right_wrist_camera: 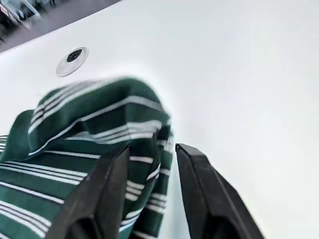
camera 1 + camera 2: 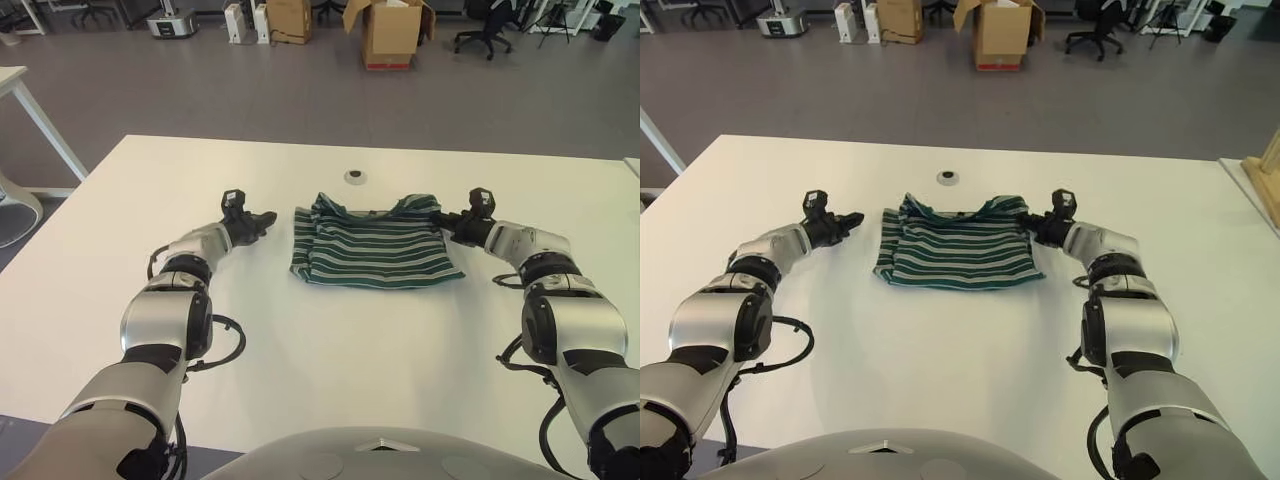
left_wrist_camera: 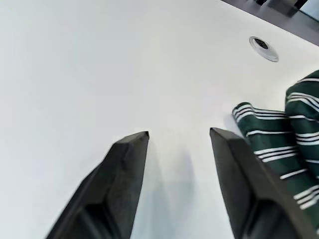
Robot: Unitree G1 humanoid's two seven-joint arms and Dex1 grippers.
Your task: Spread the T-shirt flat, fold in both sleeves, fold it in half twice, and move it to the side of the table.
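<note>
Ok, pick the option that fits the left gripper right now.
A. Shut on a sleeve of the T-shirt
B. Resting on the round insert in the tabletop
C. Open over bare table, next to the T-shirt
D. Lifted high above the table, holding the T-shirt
C: in the left wrist view the left gripper has its fingers spread with only the white table between them, and the striped T-shirt lies off to one side.

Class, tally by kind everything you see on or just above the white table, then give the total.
Striped T-shirt: 1
Round grommet: 1
Grippers: 2 (left gripper, right gripper)
Total: 4
</note>
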